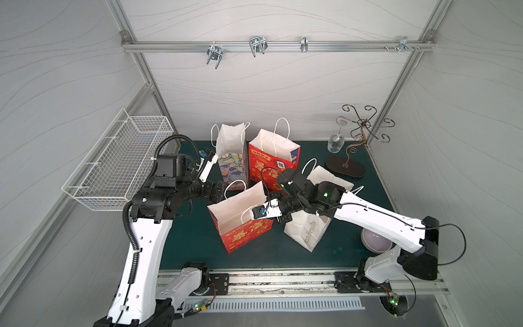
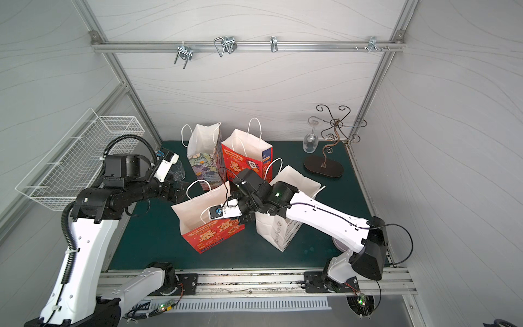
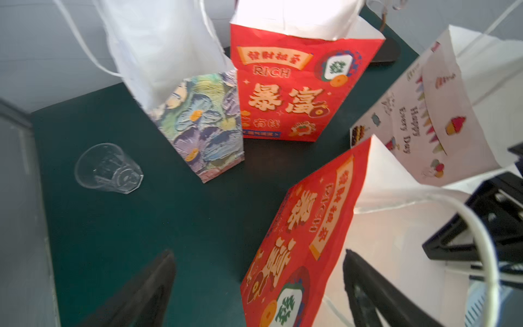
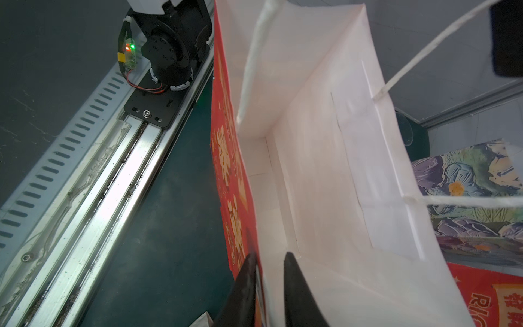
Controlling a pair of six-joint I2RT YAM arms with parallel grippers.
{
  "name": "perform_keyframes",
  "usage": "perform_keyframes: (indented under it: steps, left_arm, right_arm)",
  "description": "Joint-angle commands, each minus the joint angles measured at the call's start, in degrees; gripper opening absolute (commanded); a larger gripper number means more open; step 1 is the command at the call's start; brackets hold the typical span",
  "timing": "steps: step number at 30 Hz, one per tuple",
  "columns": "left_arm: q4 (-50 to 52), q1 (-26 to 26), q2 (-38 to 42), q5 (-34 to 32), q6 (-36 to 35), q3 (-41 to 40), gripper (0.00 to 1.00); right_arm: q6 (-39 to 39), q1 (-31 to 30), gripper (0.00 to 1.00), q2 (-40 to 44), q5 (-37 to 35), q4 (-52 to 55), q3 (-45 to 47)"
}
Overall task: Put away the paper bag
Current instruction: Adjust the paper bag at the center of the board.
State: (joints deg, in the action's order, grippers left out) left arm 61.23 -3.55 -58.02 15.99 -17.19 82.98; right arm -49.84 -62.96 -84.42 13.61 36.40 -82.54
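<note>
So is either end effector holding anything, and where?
Nothing looks gripped. The right end effector straddles the front red paper bag's side wall, jaws apart; left end effector empty.

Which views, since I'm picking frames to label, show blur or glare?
Left wrist view: slightly blurred throughout, and the white top of the far red bag is blown out. Right wrist view: the inside of the near red bag is sharp, with glare on the metal rail. Both top views: sharp, evenly lit.

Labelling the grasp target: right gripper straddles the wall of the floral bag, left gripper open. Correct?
Wrong bag. The right gripper straddles the wall of the near red bag, not the floral bag, which stands behind it. The right wrist view shows this. The left gripper is open, as you said.
</note>
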Motion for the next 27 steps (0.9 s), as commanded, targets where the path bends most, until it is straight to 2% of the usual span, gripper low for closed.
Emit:
perform_keyframes:
  steps: [1,7,9,12,16,21,24,27]
  left_arm:
    - [-4.0,-0.2,2.6,-15.2,0.0,4.1,0.91]
    - [-0.1,-0.2,7.0,-20.3,-0.1,4.8,0.93]
    - [1.9,-0.2,7.7,-18.5,-0.6,5.2,0.94]
    - [6.2,-0.2,6.8,-9.3,-2.5,6.2,0.97]
    - [6.7,-0.2,4.1,1.6,-2.8,5.5,0.98]
    - [6.3,-0.2,-1.3,1.9,-3.4,4.4,0.99]
    - [7.5,-0.2,-4.5,0.6,-4.3,5.2,0.99]
    - [8.5,-0.2,-6.7,2.8,-6.4,5.0,0.99]
  right_arm:
    - [0.5,0.4,0.30,-0.7,-1.5,0.4,-1.5]
    - [5.4,0.4,0.52,0.2,1.7,-1.2,-3.1]
    - [7.6,0.4,0.58,1.3,2.4,-2.3,-3.5]
    - [12.5,0.4,0.69,4.0,2.6,-4.8,-3.3]
    - [22.4,0.9,0.73,9.6,2.6,-9.1,0.0]
    - [31.6,0.9,0.78,16.9,1.7,-11.4,6.2]
    - [33.2,0.9,0.79,19.8,-0.9,-10.7,8.4]
    - [33.5,0.9,0.80,21.7,-3.2,-10.1,9.8]
